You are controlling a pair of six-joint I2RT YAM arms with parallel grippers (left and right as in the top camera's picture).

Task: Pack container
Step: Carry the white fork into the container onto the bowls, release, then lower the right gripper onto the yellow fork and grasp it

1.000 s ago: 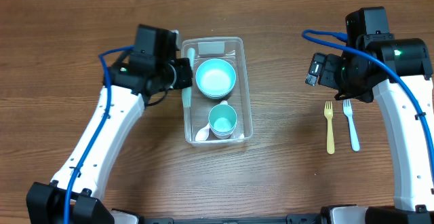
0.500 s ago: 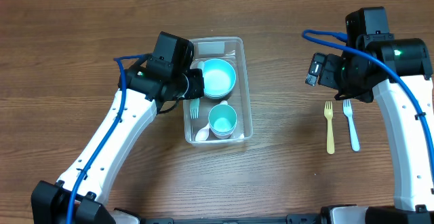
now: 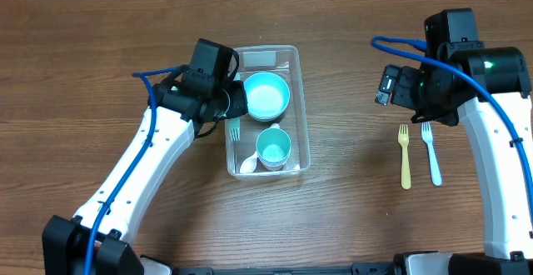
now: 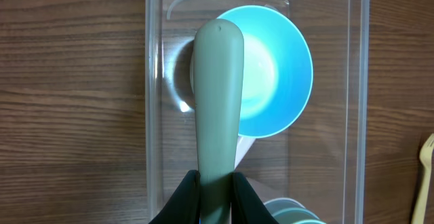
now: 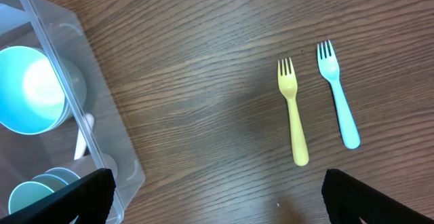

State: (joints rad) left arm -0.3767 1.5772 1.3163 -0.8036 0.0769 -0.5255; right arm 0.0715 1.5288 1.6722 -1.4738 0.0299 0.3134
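Observation:
The clear rectangular container (image 3: 301, 108) sits at the table's middle, holding a blue bowl (image 3: 266, 94), a teal cup (image 3: 273, 147) and a white spoon (image 3: 248, 166). My left gripper (image 4: 215, 183) is shut on a pale green fork (image 4: 218, 95), held over the container's left side; the fork's tines (image 3: 236, 132) point down inside the bin. My right gripper (image 5: 213, 197) is open and empty, above bare table right of the container (image 5: 81, 108). A yellow fork (image 3: 405, 157) and a blue fork (image 3: 431, 153) lie on the table at the right.
The two forks also show in the right wrist view, yellow fork (image 5: 292, 112) left of blue fork (image 5: 338, 104). The wood table (image 3: 350, 208) surrounds everything. The left arm (image 3: 141, 167) crosses the table's left half.
My left gripper shifted slightly over the container's left side, carrying the green fork, which turned tines-down inside. The right arm has not moved.

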